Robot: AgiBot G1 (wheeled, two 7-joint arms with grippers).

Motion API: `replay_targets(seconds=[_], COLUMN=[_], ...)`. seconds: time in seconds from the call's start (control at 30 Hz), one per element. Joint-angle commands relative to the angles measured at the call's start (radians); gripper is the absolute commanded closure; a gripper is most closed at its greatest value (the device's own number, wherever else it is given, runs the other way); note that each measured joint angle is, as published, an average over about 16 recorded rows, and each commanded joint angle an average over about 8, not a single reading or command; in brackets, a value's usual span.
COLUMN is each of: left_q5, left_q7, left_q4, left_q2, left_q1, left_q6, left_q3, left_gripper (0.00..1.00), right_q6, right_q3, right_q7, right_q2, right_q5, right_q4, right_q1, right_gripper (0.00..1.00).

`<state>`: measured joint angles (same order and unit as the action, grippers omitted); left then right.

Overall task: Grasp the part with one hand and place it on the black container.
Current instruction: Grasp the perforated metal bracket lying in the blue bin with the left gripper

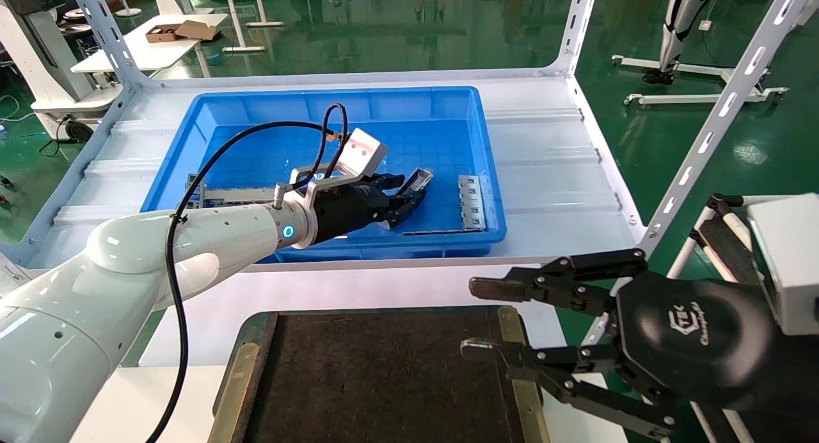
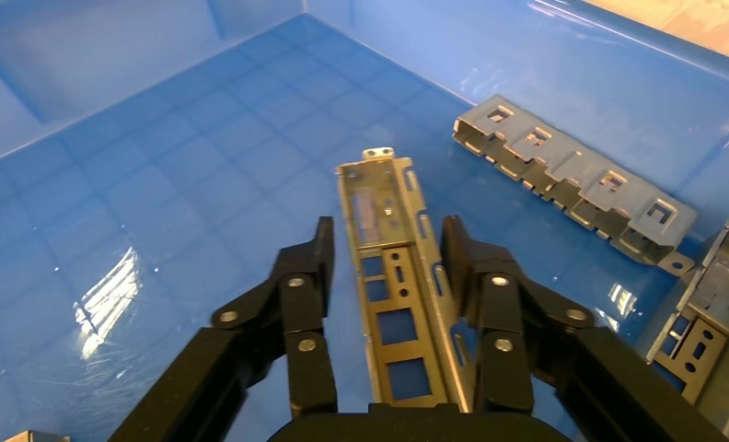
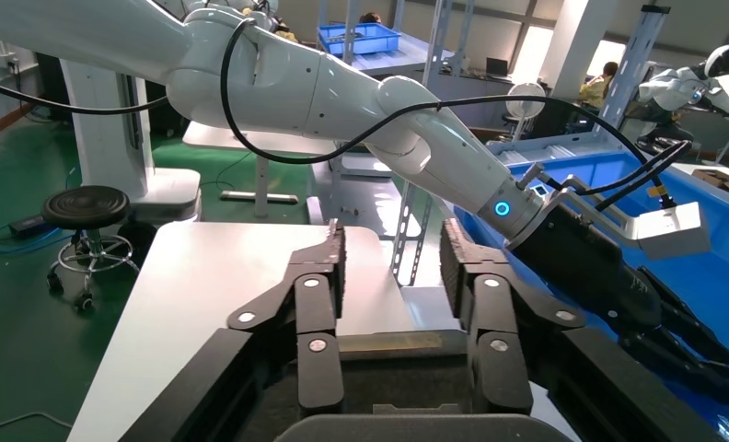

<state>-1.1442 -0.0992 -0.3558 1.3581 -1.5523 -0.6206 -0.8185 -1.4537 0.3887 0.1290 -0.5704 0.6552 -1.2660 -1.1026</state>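
Nearest in the head view, the large flat black container [image 1: 384, 372], matte and felt-like with brass-coloured strips along its sides, lies at the front edge of the white table [image 1: 358, 288]. The right hand [image 1: 477, 318], a black multi-jointed gripper with a white logo on its palm, hovers over the container's right edge with its thin linked fingers about half open and nothing between them; the right wrist view shows those fingers [image 3: 315, 304] parted above the dark surface. Beyond the container stands the deep blue plastic bin [image 1: 333, 104], and the white left arm [image 1: 192, 238] reaches over it from the left. The left hand [image 2: 386, 253] hovers above the bin with its black fingers [image 2: 476, 267] on either side of the part [image 2: 398, 276], a slim grey metal channel with small rectangular cutouts, which runs lengthwise between them and points away from the palm; whether the fingers actually touch it cannot be told. In the head view the part [image 1: 416, 180] tilts upward past the fingertips. Farther along the bin floor, near the right wall, lies a ladder-like grey metal piece [image 1: 472, 203] with square windows.
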Motion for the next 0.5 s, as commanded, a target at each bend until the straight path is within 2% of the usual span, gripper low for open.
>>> replay_targets(seconds=[0.03,0.5], left_q5=[0.01,0.066], left_q7=[0.0,0.011], left_q4=[-0.002,0.003], left_q2=[-0.001,-0.006], left_q1=[0.0,-0.005], left_q6=[0.0,-0.002], left_q3=[-0.009,-0.047], left_gripper=[1.0,1.0], right_q6=[0.0,0.0], right_q3=[0.0,0.0], right_q7=[0.0,0.0], right_q2=[0.0,0.0], right_q5=[0.0,0.0], right_q4=[0.0,0.0], right_q1=[0.0,0.0], right_gripper=[1.0,1.0])
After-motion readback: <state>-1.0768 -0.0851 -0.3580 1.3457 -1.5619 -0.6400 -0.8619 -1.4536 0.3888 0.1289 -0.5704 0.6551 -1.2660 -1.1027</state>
